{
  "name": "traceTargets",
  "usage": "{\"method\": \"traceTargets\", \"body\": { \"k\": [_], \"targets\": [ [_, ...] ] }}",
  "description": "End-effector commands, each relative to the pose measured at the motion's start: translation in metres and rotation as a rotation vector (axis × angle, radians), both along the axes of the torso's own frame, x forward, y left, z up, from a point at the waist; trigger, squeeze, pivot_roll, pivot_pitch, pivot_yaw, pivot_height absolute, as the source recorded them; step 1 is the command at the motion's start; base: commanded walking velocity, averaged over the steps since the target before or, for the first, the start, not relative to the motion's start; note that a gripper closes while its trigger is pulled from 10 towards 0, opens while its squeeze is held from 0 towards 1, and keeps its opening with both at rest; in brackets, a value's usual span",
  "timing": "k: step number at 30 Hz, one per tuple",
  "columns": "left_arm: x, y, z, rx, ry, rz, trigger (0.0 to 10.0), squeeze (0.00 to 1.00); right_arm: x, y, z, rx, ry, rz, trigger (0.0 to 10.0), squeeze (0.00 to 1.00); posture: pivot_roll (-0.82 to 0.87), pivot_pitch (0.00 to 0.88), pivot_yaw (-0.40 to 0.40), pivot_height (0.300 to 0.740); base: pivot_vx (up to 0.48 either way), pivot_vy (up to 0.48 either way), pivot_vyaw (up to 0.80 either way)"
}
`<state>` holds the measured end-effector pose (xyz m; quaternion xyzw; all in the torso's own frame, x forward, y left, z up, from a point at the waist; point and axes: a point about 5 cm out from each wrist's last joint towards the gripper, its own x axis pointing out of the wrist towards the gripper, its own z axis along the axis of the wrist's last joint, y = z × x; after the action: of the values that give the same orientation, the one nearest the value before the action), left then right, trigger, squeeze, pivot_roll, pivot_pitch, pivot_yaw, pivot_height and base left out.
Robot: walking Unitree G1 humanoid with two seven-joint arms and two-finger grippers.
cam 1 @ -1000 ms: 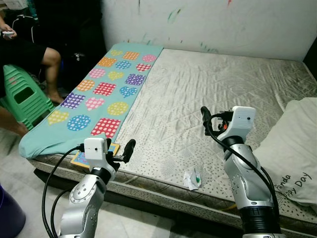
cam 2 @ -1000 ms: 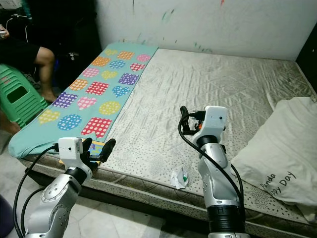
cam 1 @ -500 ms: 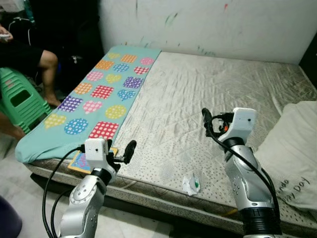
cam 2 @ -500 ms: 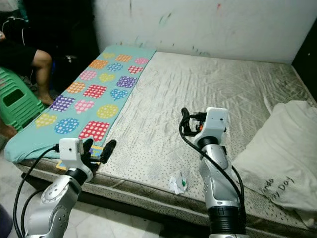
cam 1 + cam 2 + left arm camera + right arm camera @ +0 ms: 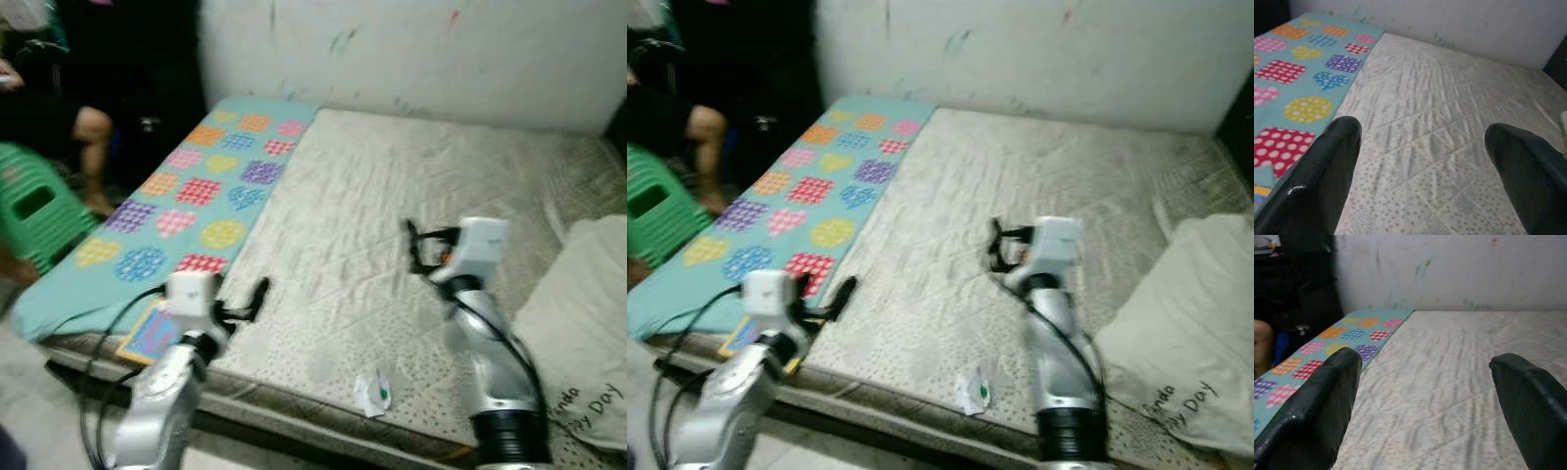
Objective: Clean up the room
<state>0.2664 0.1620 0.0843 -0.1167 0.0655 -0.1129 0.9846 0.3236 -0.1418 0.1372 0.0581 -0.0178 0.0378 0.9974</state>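
A crumpled white wrapper [image 5: 373,394] with a green spot lies on the grey mattress [image 5: 392,186] near its front edge. A colourful flat book [image 5: 147,333] lies at the front left corner, partly under the teal patchwork blanket [image 5: 186,186]. My left gripper [image 5: 245,299] hovers open above the front edge, just right of the book and well left of the wrapper. My right gripper [image 5: 413,250] is raised open over the middle of the mattress, behind the wrapper. Both wrist views look along spread fingers [image 5: 1327,166] [image 5: 1322,406] with nothing between them.
A white pillow [image 5: 578,323] with printed writing lies at the mattress's right side. A person's leg [image 5: 83,127] and a green plastic stool [image 5: 34,211] are left of the bed. A marked white wall [image 5: 411,49] stands behind the mattress.
The whole picture has shifted a little and gone blurred, so the camera moved. Both arms hold the same raised, open pose and the things on the bed have not moved.
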Motion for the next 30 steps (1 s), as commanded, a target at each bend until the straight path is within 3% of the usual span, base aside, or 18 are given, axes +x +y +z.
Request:
{"method": "traceTargets", "body": {
  "k": [1, 24, 30],
  "targets": [
    [0.001, -0.006, 0.000, 0.012, 0.010, -0.008, 10.0, 0.00, -0.001, -0.013, -0.001, -0.015, 0.002, -0.037, 10.0, 0.00, -0.11, 0.000, 0.034, 0.740, 0.000, 0.000, 0.00],
    [0.002, -0.006, -0.002, 0.022, 0.031, 0.000, 10.0, 0.00, -0.007, -0.014, -0.016, -0.043, 0.050, -0.026, 10.0, 0.00, -0.11, 0.000, 0.032, 0.740, 0.000, 0.000, 0.00],
    [0.002, -0.006, -0.002, 0.023, 0.033, 0.005, 10.0, 0.00, -0.007, -0.013, -0.017, -0.047, 0.053, -0.022, 10.0, 0.00, -0.11, 0.000, 0.030, 0.705, 0.000, 0.000, 0.00]
  ]
}}
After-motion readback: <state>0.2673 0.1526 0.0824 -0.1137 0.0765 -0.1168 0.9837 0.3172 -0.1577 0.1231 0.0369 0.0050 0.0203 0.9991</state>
